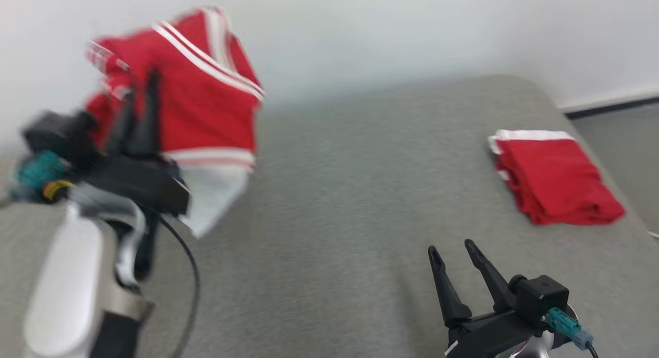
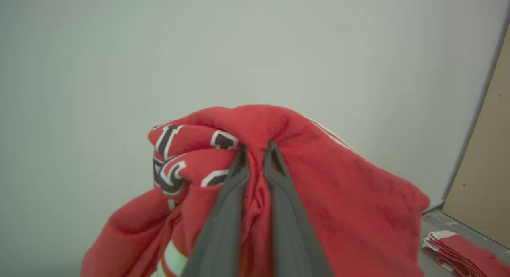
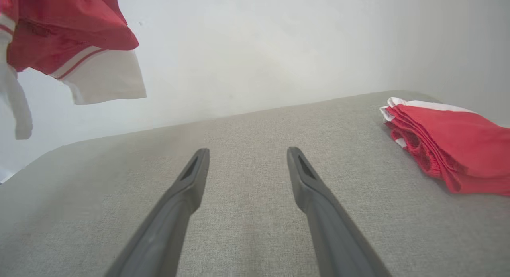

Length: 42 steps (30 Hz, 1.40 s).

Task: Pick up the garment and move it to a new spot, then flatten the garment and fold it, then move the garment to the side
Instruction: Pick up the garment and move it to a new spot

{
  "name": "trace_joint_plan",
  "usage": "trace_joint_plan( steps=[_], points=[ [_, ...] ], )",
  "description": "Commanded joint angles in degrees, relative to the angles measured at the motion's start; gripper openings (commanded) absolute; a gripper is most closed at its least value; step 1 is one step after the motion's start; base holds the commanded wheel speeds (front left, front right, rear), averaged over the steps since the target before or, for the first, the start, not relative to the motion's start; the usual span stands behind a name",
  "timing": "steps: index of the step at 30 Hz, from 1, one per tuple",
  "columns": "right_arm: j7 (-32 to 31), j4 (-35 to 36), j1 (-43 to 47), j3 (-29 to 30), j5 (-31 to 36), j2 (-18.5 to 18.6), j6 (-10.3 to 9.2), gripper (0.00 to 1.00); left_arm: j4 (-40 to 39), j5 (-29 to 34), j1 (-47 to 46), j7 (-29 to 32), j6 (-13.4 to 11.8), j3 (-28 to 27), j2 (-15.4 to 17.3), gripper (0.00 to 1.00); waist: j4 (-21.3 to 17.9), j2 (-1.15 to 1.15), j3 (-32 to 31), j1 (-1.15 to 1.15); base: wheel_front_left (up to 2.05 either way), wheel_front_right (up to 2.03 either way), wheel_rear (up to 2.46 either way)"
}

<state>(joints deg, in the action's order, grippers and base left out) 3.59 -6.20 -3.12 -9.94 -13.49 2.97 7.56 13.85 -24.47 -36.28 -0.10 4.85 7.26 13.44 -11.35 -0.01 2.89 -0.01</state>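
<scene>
Left gripper (image 2: 256, 148) clamps its fingers on a fold of the red garment (image 2: 338, 189), bunched around their tips, clear above the grey table (image 1: 334, 193); right gripper (image 3: 247, 151) hovers over it, fingers apart.

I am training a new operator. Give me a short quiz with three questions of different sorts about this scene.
1. Fill in: the red garment hangs in the air from the ___ gripper.
2. True or false: the right gripper is shut on the red garment.
3. Where does the folded red pile lie? A: on the grey surface, at the robot's right. B: on the floor. C: on a chair.
Key: 1 left, the left gripper is shut on it; 2 false, the right gripper is open and empty; 3 A.
</scene>
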Motion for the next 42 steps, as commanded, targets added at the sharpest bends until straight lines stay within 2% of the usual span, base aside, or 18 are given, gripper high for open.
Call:
trace_joint_plan(
  steps=[1,7,15,16,17,23,28,33,36,38,42],
  points=[
    [0.50,-0.18,0.13,-0.40,-0.52,-0.11,-0.13,1.00,-1.81,0.62,3.08,1.23,-0.26,1.38,-0.72,0.00,-7.49,0.01,-1.29,0.01,0.00,0.00,0.00],
    [1.52,-1.33,-0.78,-1.34,-1.83,-0.11,-0.13,1.00,-2.15,-0.28,11.59,2.96,-1.08,5.16,-3.98,0.00,-12.70,0.01,-0.79,0.01,0.00,0.00,0.00],
    [2.53,-2.69,-0.63,-1.01,-2.50,-0.13,-0.13,1.00,7.14,0.16,16.34,0.29,-1.42,8.24,-6.93,0.00,-13.93,0.01,0.14,0.01,0.00,0.00,0.00],
    [2.60,-2.81,-0.61,-1.13,-2.59,-0.13,-0.13,1.00,8.81,0.36,16.31,-0.36,-1.16,8.83,-7.14,0.26,-13.75,0.01,0.28,0.01,0.00,0.00,0.00],
    [2.62,-2.88,-0.66,-1.24,-2.65,-0.14,-0.13,1.00,10.52,0.03,16.30,-0.76,-1.06,9.04,-7.43,1.00,-13.49,0.01,0.41,0.01,0.00,0.00,0.00],
    [2.92,-3.23,-0.89,-1.32,-2.32,-0.12,-0.13,1.00,16.56,-2.36,15.20,-3.41,0.52,10.99,-9.26,1.00,-10.15,0.01,0.61,0.01,0.00,0.00,0.00],
    [3.37,-3.01,-0.27,-0.62,-2.00,-0.11,-0.13,1.00,15.07,-4.91,16.26,-6.84,2.21,13.43,-9.18,1.00,-6.15,0.01,0.22,0.01,0.00,0.00,0.00],
    [3.59,-2.86,0.61,0.66,-1.45,-0.11,-0.13,1.00,9.92,-1.77,18.95,-12.76,2.02,14.46,-6.84,1.00,-1.50,0.01,-0.33,0.01,0.00,0.00,0.00],
    [4.11,-2.82,1.01,1.82,-0.92,-0.10,-0.13,1.00,5.48,0.00,21.39,-14.59,1.06,13.50,-5.65,1.00,1.26,0.01,-0.86,0.01,0.00,0.00,0.00],
    [4.49,-2.86,1.23,2.50,-0.49,-0.08,-0.13,1.00,1.74,1.10,24.03,-15.07,0.08,11.57,-5.41,1.00,2.83,0.01,-1.35,0.01,0.00,0.00,0.00],
    [5.39,-3.43,2.12,4.47,0.21,-0.07,-0.13,1.00,-7.83,3.42,30.63,-15.14,-1.54,4.59,-7.10,1.00,5.74,0.01,-2.01,0.01,0.00,0.00,0.00]
  ],
)
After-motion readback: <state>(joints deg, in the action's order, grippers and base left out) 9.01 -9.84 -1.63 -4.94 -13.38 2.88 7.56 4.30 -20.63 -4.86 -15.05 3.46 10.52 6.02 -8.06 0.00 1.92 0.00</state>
